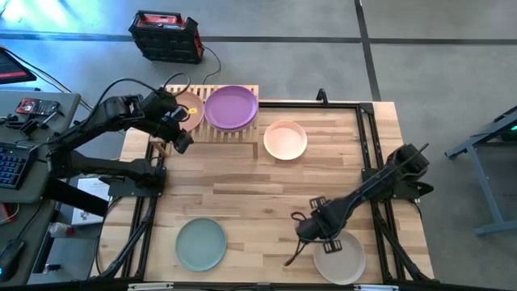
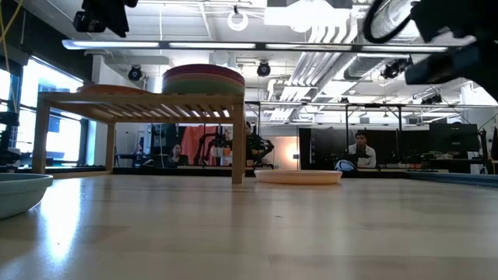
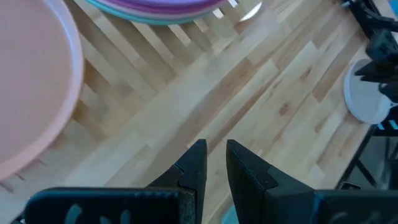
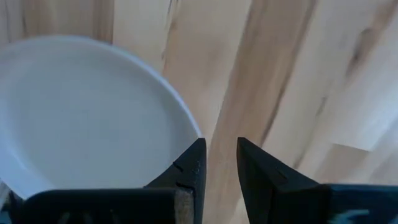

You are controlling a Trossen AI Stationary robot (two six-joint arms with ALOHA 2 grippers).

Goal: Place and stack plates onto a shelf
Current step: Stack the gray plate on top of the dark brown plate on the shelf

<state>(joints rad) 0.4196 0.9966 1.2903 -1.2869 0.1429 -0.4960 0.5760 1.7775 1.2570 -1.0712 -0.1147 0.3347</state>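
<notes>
High view: the shelf [image 1: 212,113] is standing at the far left edge of the table [image 1: 258,202], and places are being given from it. A stack topped by the purple plate [image 1: 231,107] is resting on its right half, and a brownish plate [image 1: 188,107] is lying on its left half, partly covered by the left arm. Three plates are waiting on the table: the peach plate [image 1: 285,139] just beside the shelf's right end, the sage green plate [image 1: 200,243] well in front of the shelf, and the beige plate [image 1: 339,257] farthest from it, toward the near right corner.

The left end effector [image 1: 182,141] is being held at the shelf's front left corner, its fingers narrowly parted with nothing between them. The right end effector [image 4: 217,163] is being held at the rim of the beige plate, its fingers slightly apart and gripping nothing; bare table is showing through the gap.

By judgement, the stacking is more than half done, and the beige plate is being approached for pickup. The next move is calling for the fingers to be set across that rim and closed before the plate is lifted and carried to the shelf.
</notes>
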